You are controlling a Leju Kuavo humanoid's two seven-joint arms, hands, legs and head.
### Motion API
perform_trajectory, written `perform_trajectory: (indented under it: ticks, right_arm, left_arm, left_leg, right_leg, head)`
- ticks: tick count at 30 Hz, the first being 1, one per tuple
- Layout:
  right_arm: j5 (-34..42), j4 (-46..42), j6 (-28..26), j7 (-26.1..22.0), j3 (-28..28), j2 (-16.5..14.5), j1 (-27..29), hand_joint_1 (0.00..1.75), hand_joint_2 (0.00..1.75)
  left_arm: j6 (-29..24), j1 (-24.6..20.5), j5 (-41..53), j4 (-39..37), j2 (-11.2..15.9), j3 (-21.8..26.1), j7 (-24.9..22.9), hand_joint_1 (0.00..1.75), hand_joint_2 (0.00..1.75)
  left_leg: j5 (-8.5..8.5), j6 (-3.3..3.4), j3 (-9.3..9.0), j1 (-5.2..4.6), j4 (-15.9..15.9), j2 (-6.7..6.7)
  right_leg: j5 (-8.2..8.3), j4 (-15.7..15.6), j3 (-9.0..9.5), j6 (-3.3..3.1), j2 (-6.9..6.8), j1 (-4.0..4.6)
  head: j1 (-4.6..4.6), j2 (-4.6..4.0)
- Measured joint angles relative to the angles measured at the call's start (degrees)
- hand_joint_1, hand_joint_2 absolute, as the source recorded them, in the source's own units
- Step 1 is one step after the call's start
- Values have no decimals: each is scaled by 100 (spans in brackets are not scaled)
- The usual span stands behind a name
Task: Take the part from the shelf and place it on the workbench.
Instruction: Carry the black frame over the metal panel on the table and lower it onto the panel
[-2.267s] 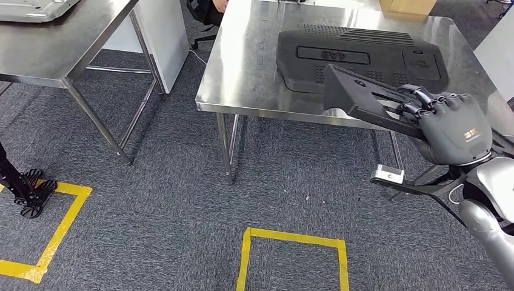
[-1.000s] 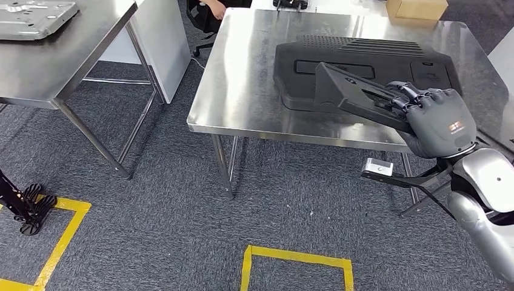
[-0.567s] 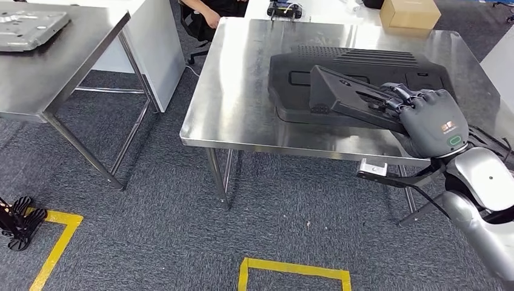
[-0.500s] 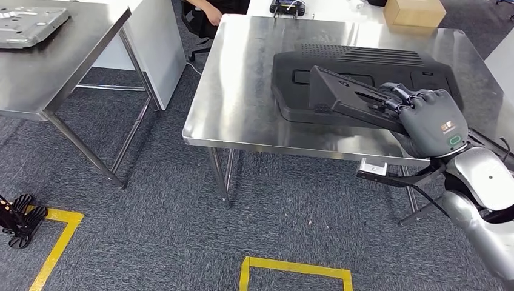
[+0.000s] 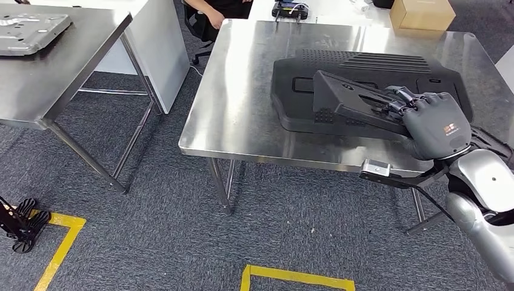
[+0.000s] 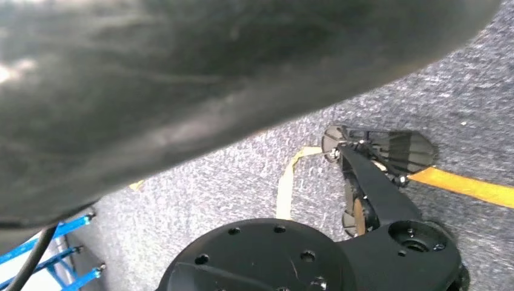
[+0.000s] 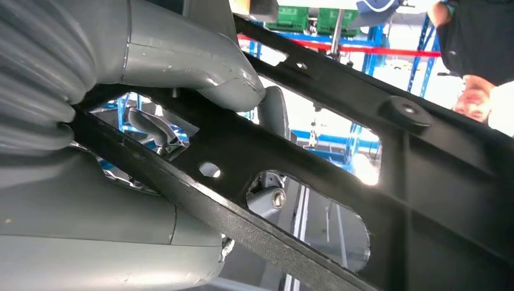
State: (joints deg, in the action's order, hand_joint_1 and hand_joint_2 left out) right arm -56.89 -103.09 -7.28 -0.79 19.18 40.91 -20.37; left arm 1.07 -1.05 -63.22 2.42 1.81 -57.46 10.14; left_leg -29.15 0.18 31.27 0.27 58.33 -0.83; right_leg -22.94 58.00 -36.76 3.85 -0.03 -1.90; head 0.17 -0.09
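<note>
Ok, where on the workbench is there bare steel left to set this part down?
The workbench's left strip, between its left edge and the big panel, is bare. A narrower bare band runs along the near edge. The middle and right are crowded: the panel lies there, and the right hand holds the part over it.

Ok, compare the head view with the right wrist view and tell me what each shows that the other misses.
Head view alone: the steel workbench, the large black moulded panel lying on it, a cardboard box at the far edge, yellow floor tape. Right wrist view alone: the thick grey thumb pressed on the part, cut-out holes, blue racking behind. Both: the right hand gripping the flat black plastic part.
</note>
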Motion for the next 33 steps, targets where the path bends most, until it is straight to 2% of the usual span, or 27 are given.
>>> perform_trajectory:
  ticks: [2,3,5,6,7,8,9,11,12,13,16,18,19,21,22,23,24,26,27,28,29,31,33]
  right_arm:
    - [-1,24,72,-26,7,-1,-66,175,175]
    - [-2,43,114,-37,20,-4,-125,175,175]
    - [-1,106,211,-54,72,-20,-275,175,175]
    - [-1,143,251,-61,103,-31,-343,175,175]
    - [1,181,285,-66,139,-43,-399,175,175]
    - [3,215,311,-69,174,-55,-444,175,175]
    - [5,249,334,-71,211,-66,-490,175,175]
    - [14,311,369,-72,272,-79,-577,175,175]
    - [18,341,385,-72,293,-81,-618,175,175]
    - [23,371,399,-72,311,-82,-656,175,175]
    - [48,472,426,-70,388,-84,-781,175,175]
    - [63,527,431,-70,425,-81,-856,175,175]
    - [66,550,434,-69,434,-80,-892,175,175]
    - [66,602,452,-69,465,-81,-948,175,175]
    - [63,634,473,-69,494,-83,-960,175,175]
    - [55,670,499,-69,531,-84,-964,175,175]
    - [42,708,528,-69,573,-85,-976,175,175]
    - [12,794,588,-69,660,-89,-1057,175,175]
    - [3,839,624,-69,702,-93,-1133,175,175]
    - [2,887,662,-67,742,-97,-1217,175,175]
    - [5,940,702,-64,782,-100,-1292,175,175]
    - [26,1017,761,-58,840,-93,-1392,175,175]
    - [65,1062,780,-56,868,-67,-1457,175,175]
  left_arm:
    - [7,-3,-4,2,-4,-9,4,0,0]
    - [12,-5,-12,3,-5,-13,9,0,0]
    - [30,-14,-34,5,-6,-23,24,0,0]
    - [38,-17,-45,7,-6,-28,30,0,0]
    - [44,-18,-55,8,-6,-34,34,0,0]
    - [47,-15,-63,9,-5,-41,35,0,0]
    - [47,-12,-71,9,-2,-49,35,0,0]
    - [46,-6,-79,9,10,-60,35,0,0]
    - [46,-7,-80,9,19,-63,36,0,0]
    - [46,-11,-80,9,26,-66,36,0,0]
    - [46,-22,-80,15,31,-86,39,0,0]
    - [46,-21,-80,29,27,-98,41,0,0]
    - [46,-25,-80,37,26,-101,41,0,0]
    - [46,-35,-86,42,29,-105,42,0,0]
    - [46,-38,-90,43,31,-109,42,0,0]
    - [46,-35,-94,44,31,-113,42,0,0]
    - [46,-31,-96,47,31,-116,41,0,0]
    - [46,-27,-102,52,38,-133,39,0,0]
    - [46,-32,-104,54,49,-143,38,0,0]
    - [48,-37,-108,54,66,-155,37,0,0]
    - [51,-42,-112,54,81,-163,35,0,0]
    - [57,-45,-127,57,90,-173,33,0,0]
    - [60,-42,-151,57,88,-181,34,0,0]
  left_leg:
    - [-97,-46,54,29,172,30]
    - [-196,-64,163,39,410,44]
    - [-470,-82,614,41,1206,58]
    - [-555,-84,861,40,1569,58]
    - [-548,-76,1056,39,1789,58]
    - [-410,-59,1127,37,1757,58]
    - [-170,-29,1098,31,1519,58]
    - [358,45,839,3,728,56]
    - [496,71,703,-14,406,58]
    - [543,88,620,-33,223,58]
    - [490,131,547,-49,108,58]
    - [486,176,493,-26,41,49]
    - [481,198,468,-14,17,44]
    - [441,230,441,-17,11,31]
    - [415,235,419,-15,12,26]
    - [384,231,385,-9,12,18]
    - [349,218,341,1,13,9]
    - [265,159,242,5,19,-5]
    - [223,123,210,-2,25,-9]
    - [188,90,190,-18,27,-9]
    - [162,62,179,-33,25,-7]
    - [121,24,167,-19,25,-1]
    - [5,-15,259,3,256,26]
  right_leg:
    - [-44,-6,56,-101,12,-15]
    - [-68,-12,97,-148,15,-26]
    - [-128,-11,177,-232,15,3]
    - [-159,-10,219,-260,15,22]
    - [-196,-10,268,-279,17,40]
    - [-235,-10,323,-284,20,52]
    - [-279,-10,387,-279,25,60]
    - [-368,-9,501,-248,37,74]
    - [-405,-6,531,-224,42,88]
    - [-432,-8,544,-197,45,98]
    - [-482,-27,538,-120,36,95]
    - [-583,196,401,-93,18,98]
    - [-671,475,224,-97,10,96]
    - [-839,1204,-265,-106,12,99]
    - [-847,1459,-475,-86,13,92]
    - [-768,1515,-587,-42,11,80]
    - [-601,1349,-582,27,9,60]
    - [-180,596,-311,173,-13,11]
    - [-50,274,-167,184,-10,5]
    - [5,76,-71,148,-5,7]
    - [-8,14,-29,83,5,22]
    - [-43,14,-1,-44,31,28]
    - [-86,8,71,-130,38,18]
  head:
    - [-9,0]
    - [-13,0]
    - [-15,0]
    - [-13,0]
    - [-13,0]
    - [-13,0]
    - [-14,0]
    - [-14,0]
    - [-16,0]
    - [-15,0]
    - [-19,0]
    - [-6,0]
    - [4,0]
    - [14,0]
    - [14,0]
    - [14,0]
    - [16,0]
    - [21,0]
    - [24,0]
    - [23,0]
    - [19,0]
    - [7,0]
    - [-3,0]
